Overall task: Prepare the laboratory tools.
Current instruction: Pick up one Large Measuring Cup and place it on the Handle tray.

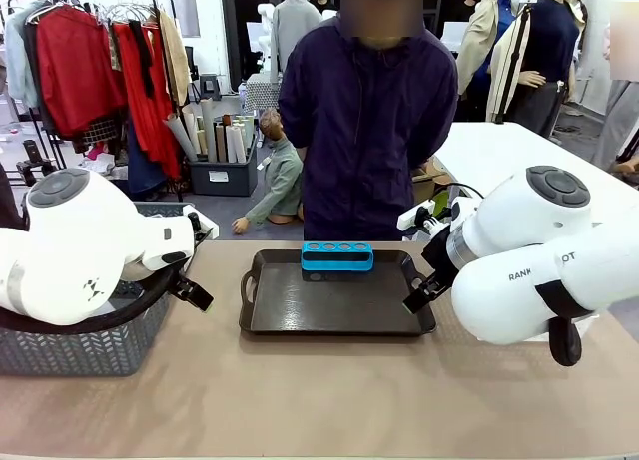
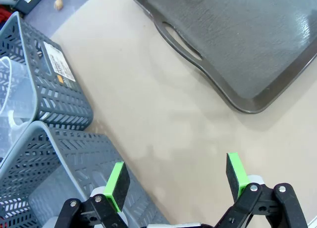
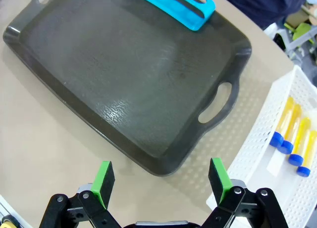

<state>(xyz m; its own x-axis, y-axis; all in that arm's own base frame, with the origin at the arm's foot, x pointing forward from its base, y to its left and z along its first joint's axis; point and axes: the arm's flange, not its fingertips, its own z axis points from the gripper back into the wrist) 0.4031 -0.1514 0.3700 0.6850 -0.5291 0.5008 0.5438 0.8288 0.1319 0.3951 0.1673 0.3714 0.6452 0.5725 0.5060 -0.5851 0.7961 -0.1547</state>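
Several amber tubes with blue caps (image 3: 292, 134) lie side by side in a white mesh basket (image 3: 262, 159) to the right of the dark tray (image 3: 124, 74). My right gripper (image 3: 161, 181) hangs open above the tray's near right corner, holding nothing. A clear plastic beaker (image 2: 14, 102) sits in the farther of two grey baskets (image 2: 59, 94). Over bare table beside the nearer grey basket (image 2: 54, 163), my left gripper (image 2: 177, 181) is open and empty. A blue tube rack (image 1: 337, 255) stands empty at the tray's far edge.
A person in a dark jacket (image 1: 364, 111) stands at the far side of the table, behind the tray (image 1: 337, 310). The grey basket (image 1: 80, 345) occupies the left table edge. Bare tabletop (image 1: 319, 400) stretches in front of the tray.
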